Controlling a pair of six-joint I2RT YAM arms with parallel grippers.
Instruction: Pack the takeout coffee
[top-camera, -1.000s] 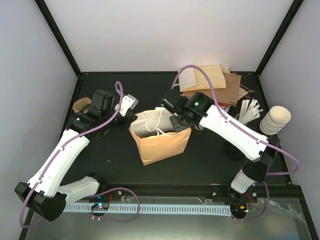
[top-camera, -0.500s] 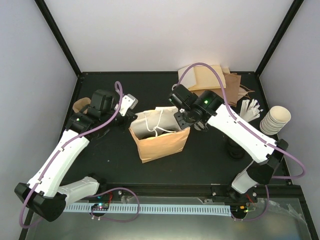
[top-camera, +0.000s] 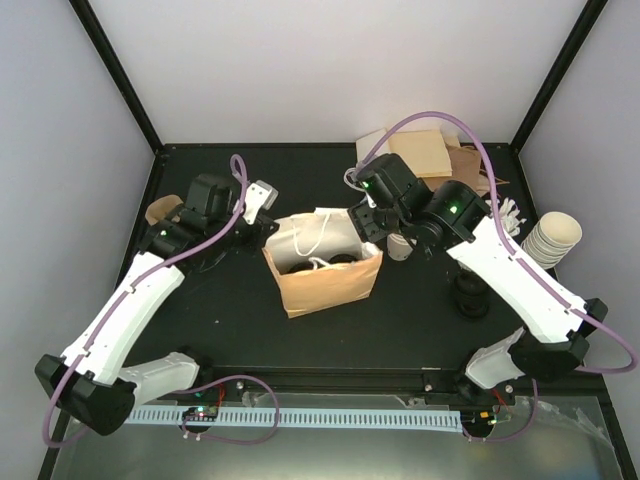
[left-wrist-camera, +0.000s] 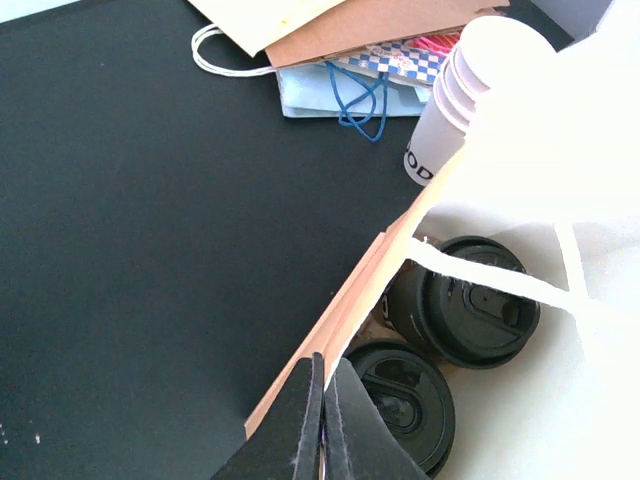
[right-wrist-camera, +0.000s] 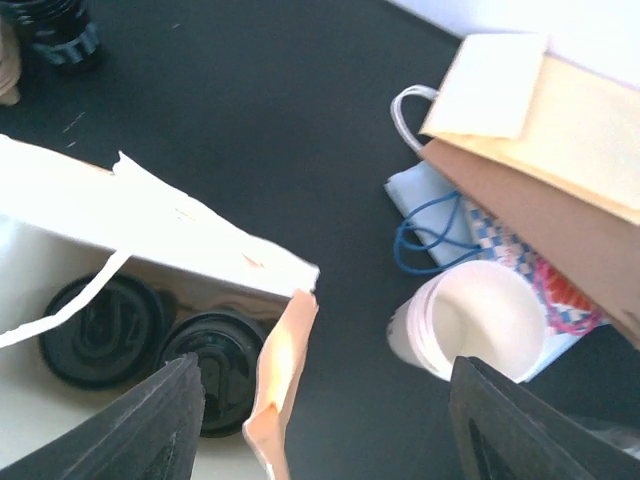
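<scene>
My left gripper (left-wrist-camera: 322, 425) stays pinched shut on the left wall of the brown paper bag (top-camera: 325, 288), holding its mouth open. Inside stands the takeout coffee (right-wrist-camera: 213, 367), only its black round plastic lid showing, beside a 2nd black-lidded cup (right-wrist-camera: 95, 325). My right gripper (right-wrist-camera: 330, 440) has spread wide, empty, and risen above the bag's right edge. I judge the coffee packed.

Two lidded cups (left-wrist-camera: 462, 300) side by side inside bag (top-camera: 330, 288)

Cup stack (left-wrist-camera: 455, 110): partial black print near base, roughly "OD"; nothing else legible.
</scene>
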